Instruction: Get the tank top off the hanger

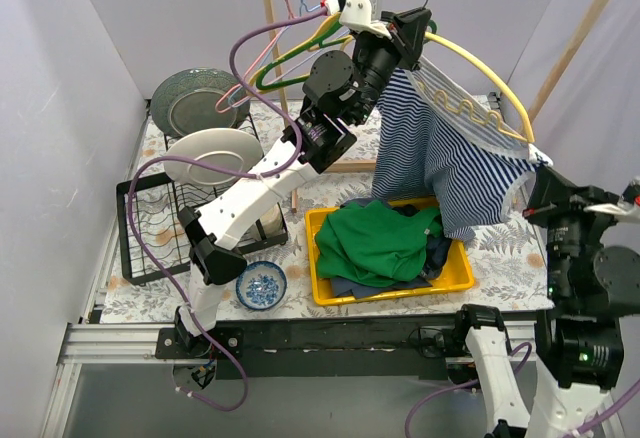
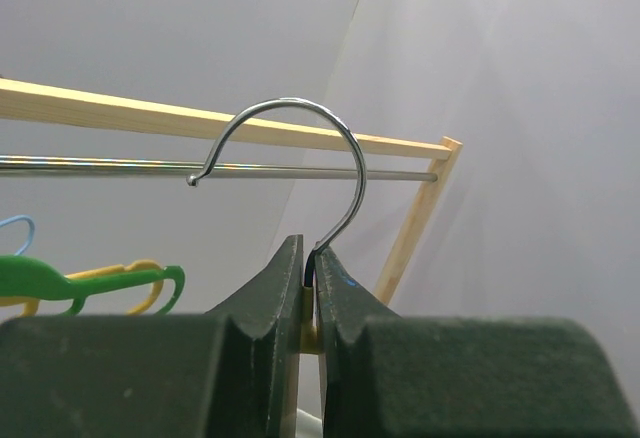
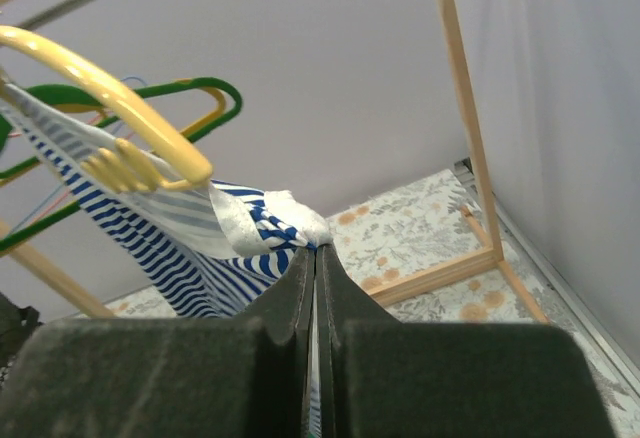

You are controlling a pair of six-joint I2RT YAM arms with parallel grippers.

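my left pincer (image 2: pixel 310 263) is clamped fully closed on the neck of the yellow hanger (image 1: pixel 487 76), just below its metal hook (image 2: pixel 345 148). my right pincer (image 3: pixel 316 256) is closed on a bunched edge of the striped tank top (image 1: pixel 440 148). the tank top is draped on the hanger's arm, above the yellow bin (image 1: pixel 460 276).

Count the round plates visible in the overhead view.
2. A dark grey-green round plate stands at the far left. A white round plate leans just in front of it, by the black wire dish rack. More may be hidden behind the left arm.
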